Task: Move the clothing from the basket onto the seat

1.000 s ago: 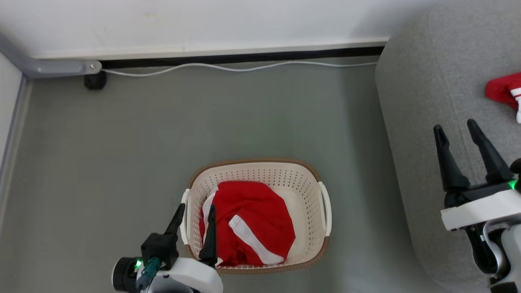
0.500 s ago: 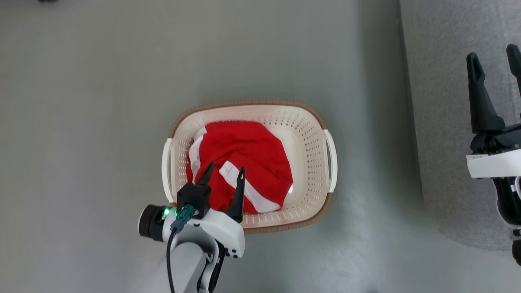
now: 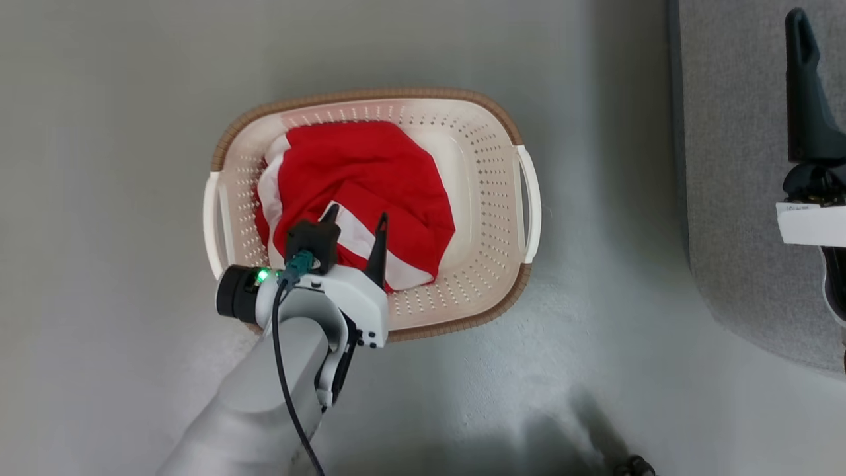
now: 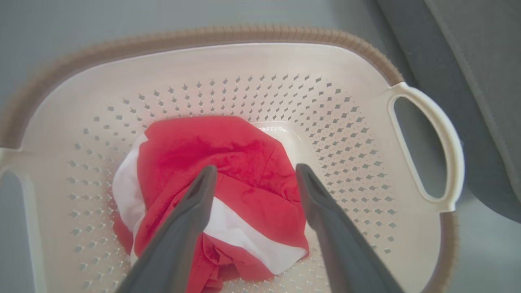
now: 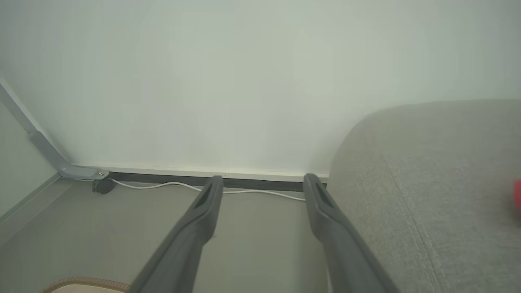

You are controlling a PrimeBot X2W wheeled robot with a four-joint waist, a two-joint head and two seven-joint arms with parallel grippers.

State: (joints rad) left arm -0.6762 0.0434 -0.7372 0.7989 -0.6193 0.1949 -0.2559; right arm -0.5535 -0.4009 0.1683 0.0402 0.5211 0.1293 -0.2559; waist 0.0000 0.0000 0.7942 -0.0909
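The cream basket (image 3: pixel 370 96) with a brown rim stands on the grey floor. Red clothing (image 3: pixel 357 165) with white stripes lies bunched in its left half. My left gripper (image 3: pixel 357 215) comes down open, still well above the garment's near part, one finger on each side of a white stripe (image 4: pixel 240 232). In the left wrist view the left gripper (image 4: pixel 255 167) holds nothing, and the basket wall (image 4: pixel 333 122) curves behind the clothing (image 4: pixel 228 158). The grey seat (image 3: pixel 740 198) stands right of the basket. One finger (image 3: pixel 803 86) of my right gripper (image 5: pixel 263 178) rises over the seat, open and empty.
In the right wrist view, a white cable (image 5: pixel 163 185) runs along the skirting under the pale wall. A grey frame leg with a black caster (image 5: pixel 103 186) stands at the far left. A blurred red patch (image 5: pixel 517 195) lies on the seat (image 5: pixel 427 183).
The head camera has tipped down, so the basket sits higher and larger. My left gripper has come down toward the clothing. Both grippers stay open.
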